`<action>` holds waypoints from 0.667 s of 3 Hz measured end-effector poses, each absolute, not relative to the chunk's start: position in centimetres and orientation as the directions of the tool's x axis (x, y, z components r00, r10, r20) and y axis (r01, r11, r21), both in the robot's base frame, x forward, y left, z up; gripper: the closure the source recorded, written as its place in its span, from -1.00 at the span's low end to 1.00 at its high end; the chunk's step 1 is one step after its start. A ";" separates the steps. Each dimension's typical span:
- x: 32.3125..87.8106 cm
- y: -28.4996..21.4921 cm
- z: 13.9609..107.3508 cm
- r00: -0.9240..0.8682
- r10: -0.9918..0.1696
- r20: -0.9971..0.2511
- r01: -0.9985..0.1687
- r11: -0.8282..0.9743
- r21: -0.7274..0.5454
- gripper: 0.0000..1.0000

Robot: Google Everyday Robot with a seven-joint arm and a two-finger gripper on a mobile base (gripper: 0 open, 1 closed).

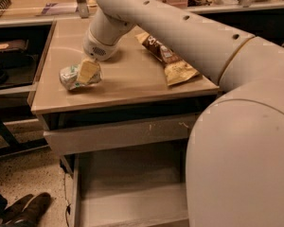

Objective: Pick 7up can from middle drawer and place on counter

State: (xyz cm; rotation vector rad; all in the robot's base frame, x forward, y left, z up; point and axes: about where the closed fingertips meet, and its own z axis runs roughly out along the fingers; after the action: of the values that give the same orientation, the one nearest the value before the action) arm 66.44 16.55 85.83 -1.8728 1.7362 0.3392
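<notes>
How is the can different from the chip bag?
The can is small, silvery and crumpled; the chip bag is longer, flat, brown and yellow. The can lies at the left of the counter, the chip bag at the right. The gripper is right on the can; the chip bag has no gripper on it. Both are on the counter, not in the open drawer below.

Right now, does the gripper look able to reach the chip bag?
Probably yes: the gripper sits at the 7up can on the counter, and the chip bag lies uncovered nearby on the same top, only bare surface between.
</notes>
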 end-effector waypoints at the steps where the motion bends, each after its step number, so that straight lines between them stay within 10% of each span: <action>1: 67.5 16.6 85.1 0.117 -0.814 -0.569 -0.978 0.006 -0.210 1.00; 2: 67.5 16.6 85.0 0.117 -0.814 -0.569 -0.978 0.006 -0.209 0.62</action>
State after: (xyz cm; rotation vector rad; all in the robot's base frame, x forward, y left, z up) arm 67.54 16.63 85.04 -1.8451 1.7348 0.3833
